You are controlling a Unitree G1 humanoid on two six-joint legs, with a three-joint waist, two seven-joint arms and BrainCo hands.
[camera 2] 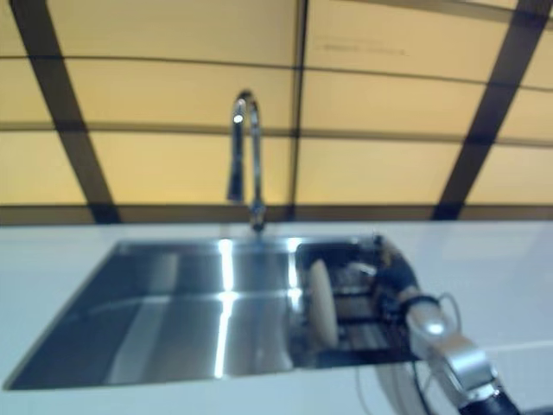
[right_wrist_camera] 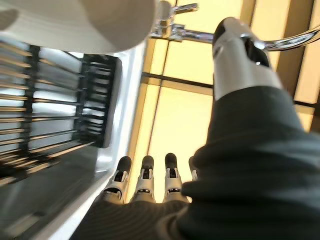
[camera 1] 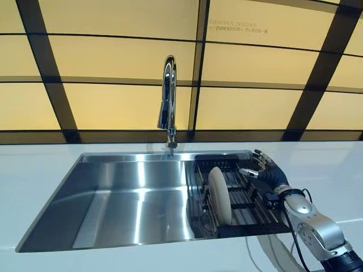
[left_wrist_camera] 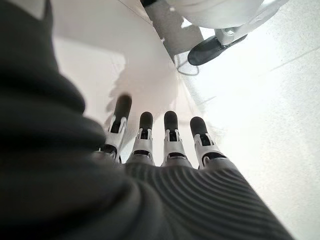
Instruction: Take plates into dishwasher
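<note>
A white plate [camera 1: 219, 192] stands on edge in the black dish rack [camera 1: 244, 195], which fills the right end of the steel sink [camera 1: 130, 192]. My right hand [camera 1: 265, 170] hovers over the rack's right side, just right of the plate and apart from it, open with straight fingers. In the right wrist view the plate [right_wrist_camera: 85, 20] shows beyond the fingers [right_wrist_camera: 145, 182], and nothing is held. My left hand [left_wrist_camera: 170, 145] appears only in its own wrist view, open and empty, hanging low beside a white surface.
A tall chrome faucet [camera 1: 168, 102] rises behind the sink's middle. White countertop [camera 1: 34, 175] surrounds the sink on all sides. Behind it stands a yellow wall with dark bands [camera 1: 113, 56]. The sink's left basin holds no dishes.
</note>
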